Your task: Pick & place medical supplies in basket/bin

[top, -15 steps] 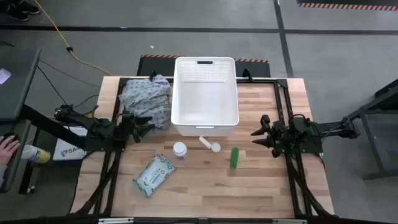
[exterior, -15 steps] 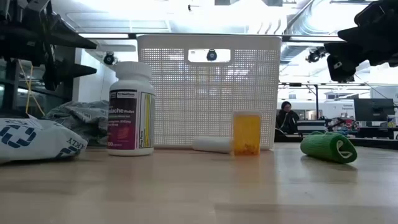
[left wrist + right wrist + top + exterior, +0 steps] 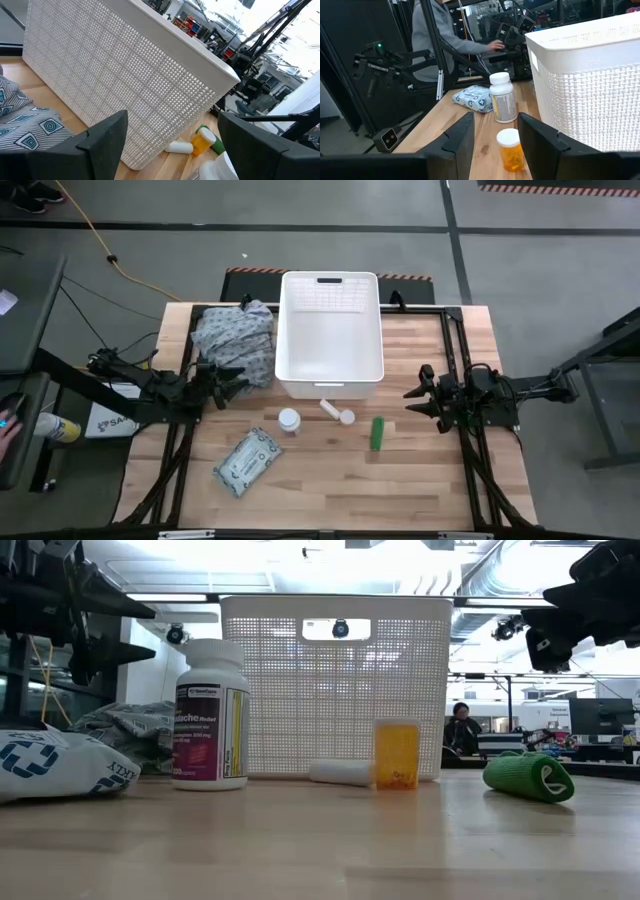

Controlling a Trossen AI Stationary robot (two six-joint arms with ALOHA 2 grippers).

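The white perforated bin (image 3: 330, 368) stands at the table's far middle. In front of it lie a white pill bottle (image 3: 289, 421), a white tube (image 3: 329, 408) beside a small orange vial (image 3: 397, 753), a green rolled-up wrap (image 3: 377, 432) and a flat pale packet (image 3: 247, 461). All of them rest on the wooden tabletop. My left gripper (image 3: 240, 385) hovers open at the bin's left near corner, beside the patterned cloth (image 3: 237, 340). My right gripper (image 3: 412, 398) hovers open to the right of the green wrap, with nothing between its fingers (image 3: 465, 142).
The grey-blue patterned cloth lies bunched against the bin's left wall. A person (image 3: 432, 35) stands beyond the table's left side, with a hand (image 3: 496, 46) near the left arm's base. The near half of the tabletop (image 3: 330, 490) is mostly bare wood.
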